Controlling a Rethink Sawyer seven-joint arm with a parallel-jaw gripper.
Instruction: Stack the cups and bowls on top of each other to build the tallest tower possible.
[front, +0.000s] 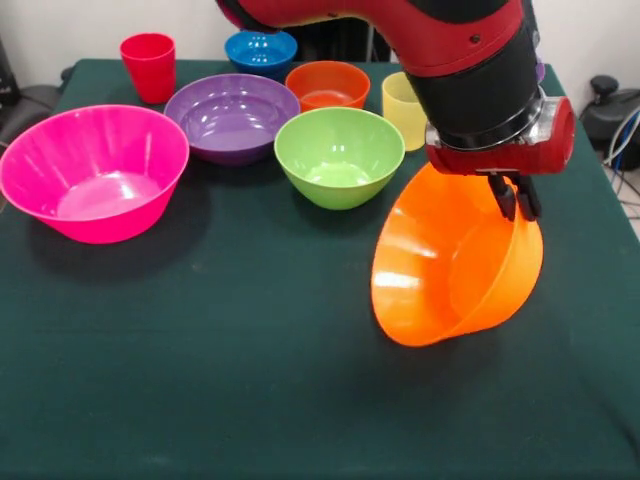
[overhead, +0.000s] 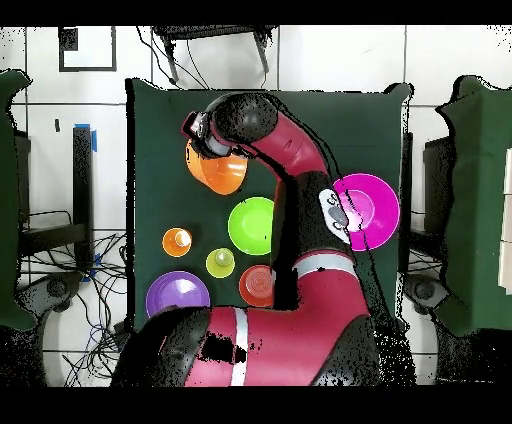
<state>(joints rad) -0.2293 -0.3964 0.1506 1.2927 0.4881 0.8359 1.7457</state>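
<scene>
My gripper is shut on the upper rim of the large orange bowl, which hangs tipped on its side with its mouth facing left, its lower edge close to the cloth. From above, the orange bowl shows under the gripper. The pink bowl, a purple bowl, the green bowl, the small red-orange bowl and the blue bowl sit upright and apart. The red cup and yellow cup stand at the back. No tower is in view.
The overhead view also shows a second purple bowl and an orange cup, both behind my arm in the front view. A dark green cloth covers the table. Cables lie on the floor beyond the right edge.
</scene>
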